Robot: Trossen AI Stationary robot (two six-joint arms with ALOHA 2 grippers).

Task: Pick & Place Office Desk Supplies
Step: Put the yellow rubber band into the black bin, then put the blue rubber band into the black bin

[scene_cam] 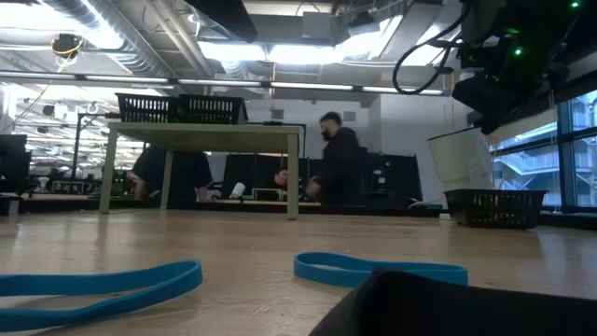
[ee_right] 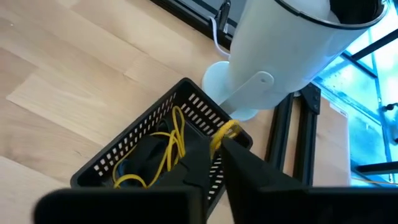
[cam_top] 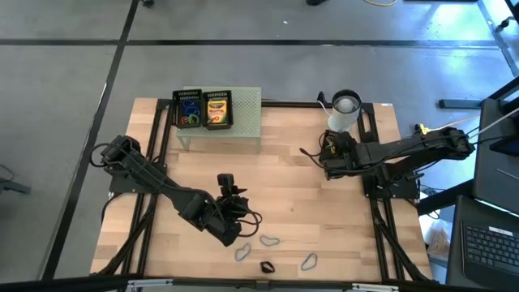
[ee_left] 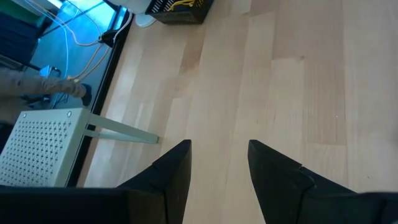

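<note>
- Yellow rubber band [ee_right: 227, 132] pinched at right gripper [ee_right: 219, 144] tips, over the small black basket [ee_right: 127, 157] beside the white cup [ee_right: 283, 56].
- Risk: band clings to a finger or snags the basket rim, landing outside.
- Left gripper [ee_left: 219, 163] hangs open, empty, over bare table [ee_left: 292, 81]; rubber bands [cam_top: 270, 241] remain near the front edge.

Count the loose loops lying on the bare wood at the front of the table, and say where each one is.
4. One loop lies beside the left gripper, one just to its right, one nearest the front edge, one farther right. The left arm may hide more.
</note>
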